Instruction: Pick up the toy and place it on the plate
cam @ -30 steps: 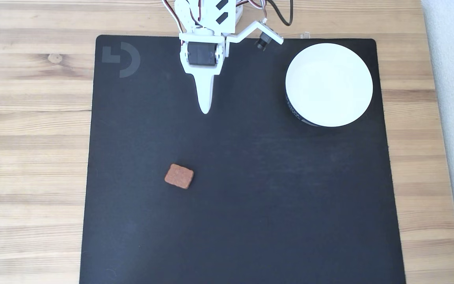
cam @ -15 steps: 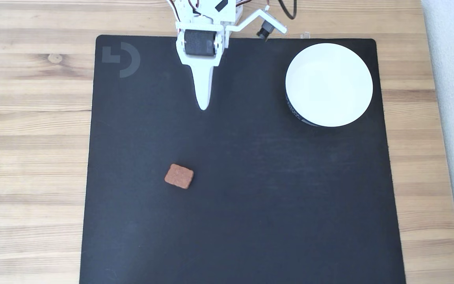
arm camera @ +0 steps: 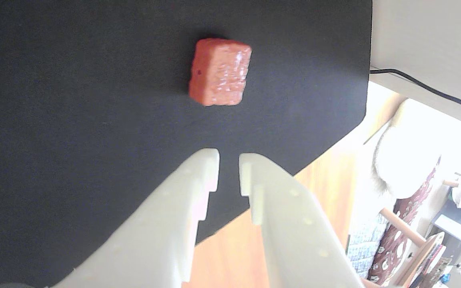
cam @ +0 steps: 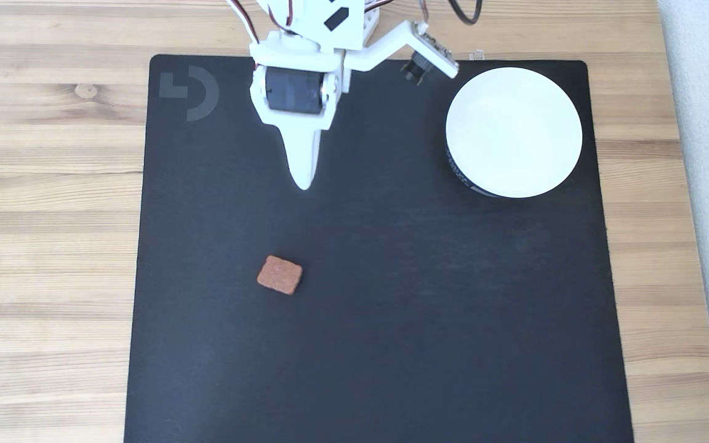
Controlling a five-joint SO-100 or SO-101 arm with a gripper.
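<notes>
- I can see the arm (cam: pixel 311 37) in the fixed view, but its top part is cut off by the top edge of the picture.
- In the fixed view the gripper (cam: pixel 302 178) looks like one white point, so I cannot see the gap between the fingers from there.
- In the wrist view the gripper (arm camera: pixel 229 158) comes in from the bottom, and its back part is cut off by the bottom edge.
- The two white fingers (arm camera: pixel 198 172) sit close to each other with a thin gap between the tips, and there is nothing in that gap (so the claw is just a little bit apart and holds nothing).
- In the fixed view the arm leans down from the top and the gripper points down and a bit to the left, toward the toy.
- The toy (cam: pixel 279 275) lies flat on the black mat (cam: pixel 391 307), well apart from the gripper tip.
- In the wrist view the toy (arm camera: pixel 220 72) sits just past the finger tips, not touching them.
- The plate (cam: pixel 513 132) sits on the mat's top right corner, far from the toy, and the dark print on its side is too small for me to read.
</notes>
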